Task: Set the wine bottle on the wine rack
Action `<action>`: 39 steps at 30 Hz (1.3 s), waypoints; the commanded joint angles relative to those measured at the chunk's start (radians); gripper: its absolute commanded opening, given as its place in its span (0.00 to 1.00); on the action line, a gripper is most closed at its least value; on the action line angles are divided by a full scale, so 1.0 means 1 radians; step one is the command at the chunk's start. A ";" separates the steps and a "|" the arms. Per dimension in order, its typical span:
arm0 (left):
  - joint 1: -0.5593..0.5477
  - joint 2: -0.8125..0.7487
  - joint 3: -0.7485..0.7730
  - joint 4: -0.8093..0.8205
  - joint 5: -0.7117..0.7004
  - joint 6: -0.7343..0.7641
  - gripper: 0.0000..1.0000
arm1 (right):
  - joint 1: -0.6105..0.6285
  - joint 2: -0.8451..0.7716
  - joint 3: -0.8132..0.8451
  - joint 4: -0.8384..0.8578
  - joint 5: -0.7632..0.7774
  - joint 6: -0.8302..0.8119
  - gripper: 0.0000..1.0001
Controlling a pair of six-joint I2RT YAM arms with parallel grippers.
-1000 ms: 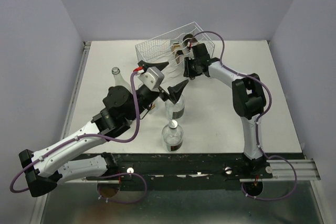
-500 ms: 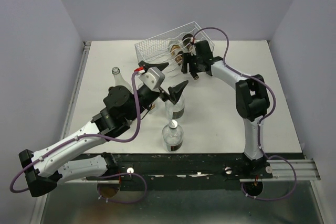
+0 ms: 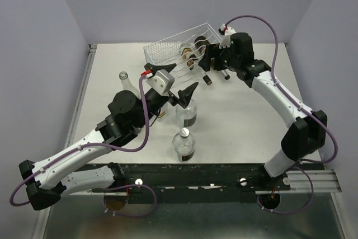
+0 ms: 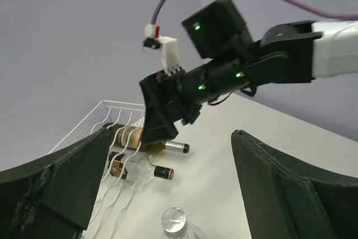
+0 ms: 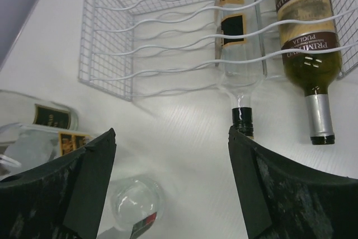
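Well off the near-left of the wine rack (image 3: 168, 48), a clear bottle (image 3: 124, 82) stood upright on the bench (image 3: 246, 121). My left fingers (image 4: 170, 134) hung on the near side of the rack, spread wide and holding nothing. Below them stood a second clear bottle (image 3: 186, 114). Its round mouth showed low between my two fingers in the wrist view, and I was not touching it. A third clear bottle (image 3: 183, 145) stood upright farther from the rack, toward my bases.

The rack, a white wire basket, sat at the far side of the bench. Two bottles lay on their sides in its right-hand part, side by side among the wavy wires, with their necks poking out past the rack's near edge. One was a clear-glass bottle with a black cap (image 5: 240, 43). Just to its right lay the dark wine bottle (image 5: 306, 32), its neck wrapped in silver foil.

My right fingers (image 5: 170, 132) hovered above the rack's near edge, over the bare bench beside those necks. They were spread wide apart with nothing between them, and they touched neither bottle.
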 commanded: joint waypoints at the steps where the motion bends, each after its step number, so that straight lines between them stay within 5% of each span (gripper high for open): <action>1: -0.002 -0.006 0.046 -0.055 -0.088 -0.023 0.99 | -0.003 -0.128 -0.090 -0.085 -0.147 -0.003 0.89; 8: -0.002 -0.084 -0.026 -0.083 -0.156 -0.097 0.99 | 0.000 -0.340 -0.242 -0.087 -0.324 0.055 0.92; 14: -0.002 -0.117 -0.045 -0.160 -0.189 -0.132 0.99 | 0.055 -0.457 -0.351 -0.093 -0.330 0.097 0.93; 23: -0.002 -0.152 -0.086 -0.166 -0.290 -0.143 0.99 | 0.339 -0.530 -0.343 -0.254 -0.054 -0.026 0.93; 30: -0.002 -0.137 -0.072 -0.169 -0.640 -0.126 0.99 | 0.519 -0.526 -0.353 -0.260 0.197 -0.030 0.92; 39: -0.002 -0.198 -0.152 -0.049 -0.624 -0.108 0.99 | 0.689 -0.437 -0.288 -0.294 0.319 -0.078 0.91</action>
